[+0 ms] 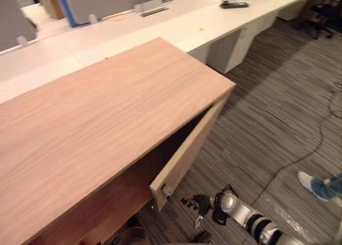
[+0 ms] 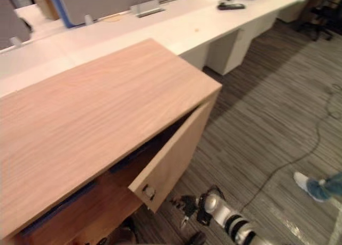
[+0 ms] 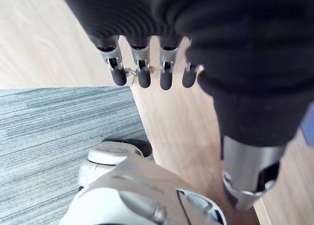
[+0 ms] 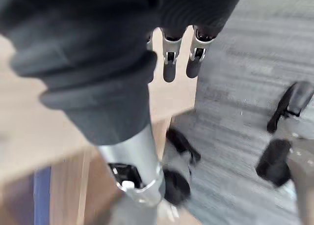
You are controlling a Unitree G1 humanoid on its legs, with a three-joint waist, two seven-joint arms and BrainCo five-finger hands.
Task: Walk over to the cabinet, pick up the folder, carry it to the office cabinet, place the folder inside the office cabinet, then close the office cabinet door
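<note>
The office cabinet (image 1: 107, 111) had its door (image 1: 184, 154) half open, and the right hand (image 1: 201, 204) sat low just beside the door's outer face with loose, empty fingers, apparently placed to push it shut. The left hand (image 3: 141, 68) hung straight-fingered and empty. The folder (image 2: 64, 205) appeared to be the blue strip inside, mostly hidden under the cabinet top.

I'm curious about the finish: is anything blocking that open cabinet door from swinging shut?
Nothing visible does. The door stands ajar, the right hand by its free edge; a blue edge lies inside the cabinet.
</note>
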